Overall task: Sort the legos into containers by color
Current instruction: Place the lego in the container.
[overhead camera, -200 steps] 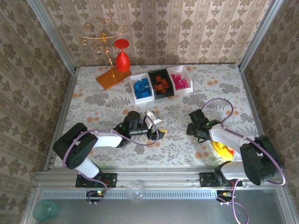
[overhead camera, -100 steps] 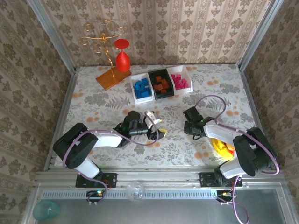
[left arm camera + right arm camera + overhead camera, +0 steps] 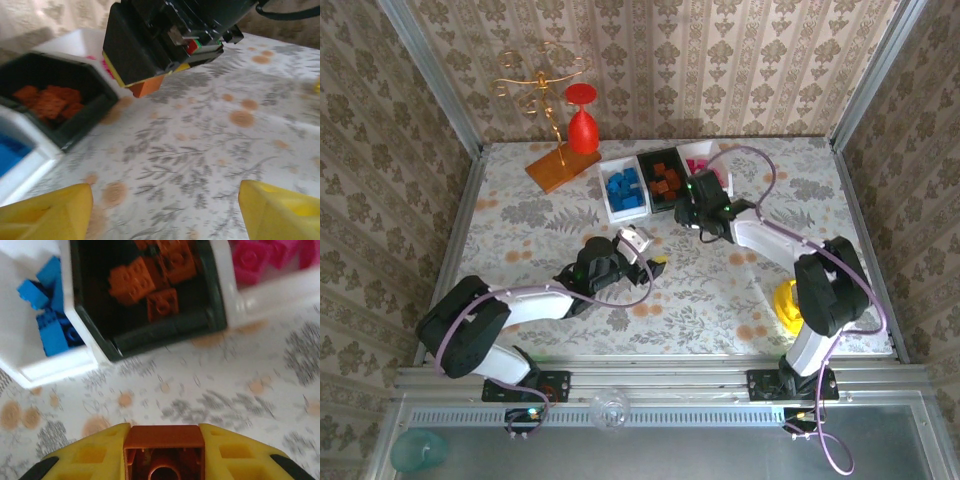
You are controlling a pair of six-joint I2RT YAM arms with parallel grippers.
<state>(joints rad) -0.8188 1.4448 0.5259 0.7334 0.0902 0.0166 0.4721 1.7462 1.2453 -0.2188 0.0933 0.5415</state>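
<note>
The right gripper is clenched on an orange-brown lego, hovering just short of the black bin at upper centre of the overhead view. That bin holds orange bricks. The left gripper sits lower, mid-frame, its fingers spread wide and nothing between them.

Light is bright and diffuse; shadows on the table are faint. The top view is sharp. Both wrist views are blurred, near fingers less so, the white bin washed out.
</note>
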